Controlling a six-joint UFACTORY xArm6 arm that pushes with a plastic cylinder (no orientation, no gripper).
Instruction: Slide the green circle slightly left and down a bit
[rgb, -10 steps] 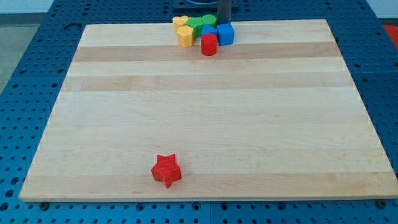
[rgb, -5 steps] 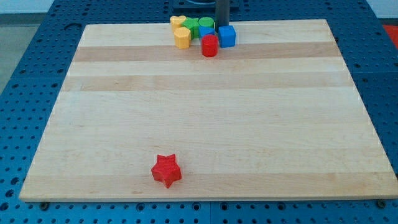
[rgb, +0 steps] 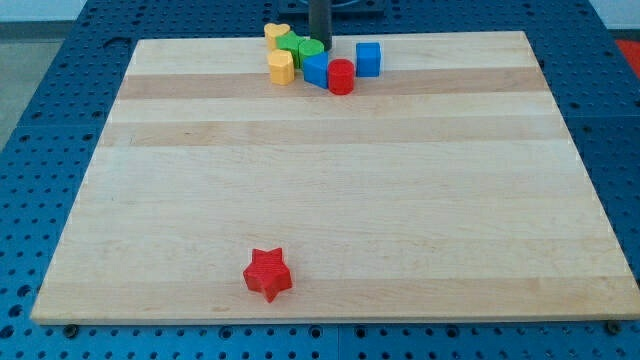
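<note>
Green circle (rgb: 309, 51) at the board's (rgb: 330, 200) top edge, packed among yellow, green and blue blocks. My tip (rgb: 321, 44) touching its right side (no gripper, only a rod).

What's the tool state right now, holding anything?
No jaws on this rig, just a rod: my tip holds nothing. It sits at the view's top, against the right side of the green circle, just above the blue block.
</note>
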